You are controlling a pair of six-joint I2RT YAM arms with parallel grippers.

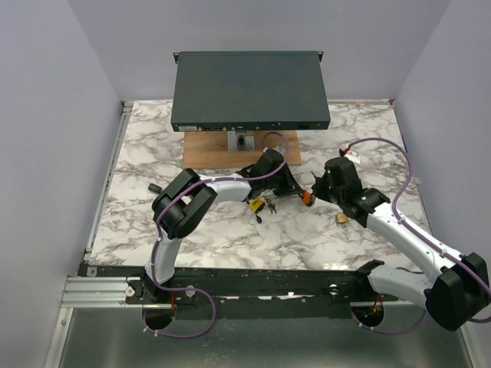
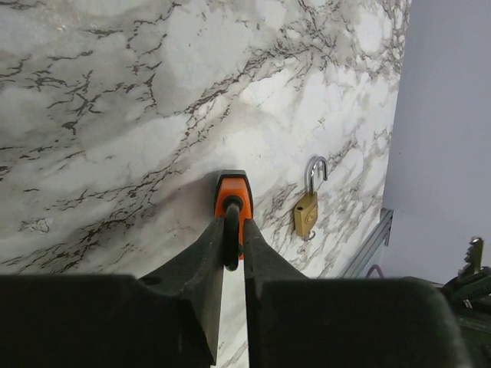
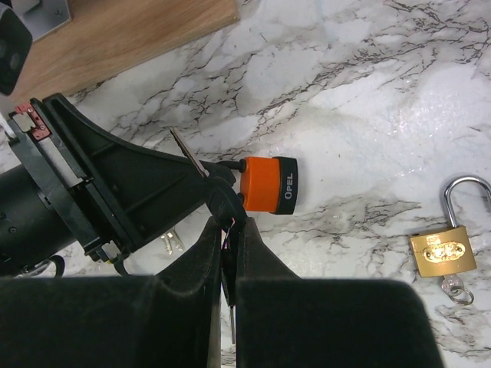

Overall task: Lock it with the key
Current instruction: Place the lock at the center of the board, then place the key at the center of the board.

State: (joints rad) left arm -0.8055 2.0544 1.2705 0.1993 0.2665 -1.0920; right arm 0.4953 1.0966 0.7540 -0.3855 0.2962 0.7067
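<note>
Marbled counter (image 1: 153, 146) fills the scene, and both arms meet at its middle. The left fingers (image 2: 192, 261) stand close about the dark loop at the orange body of a padlock (image 2: 232, 198); I cannot tell whether they pinch it. The right fingers (image 3: 196, 261) are pressed together on a thin metal piece of the bunch (image 3: 190, 153), likely steadying it for a regrip. The key's blade is in view. A brass padlock (image 3: 439, 251) lies just right, shackle raised. The fitting on the far wooden board (image 1: 242, 149) is too small to read.
</note>
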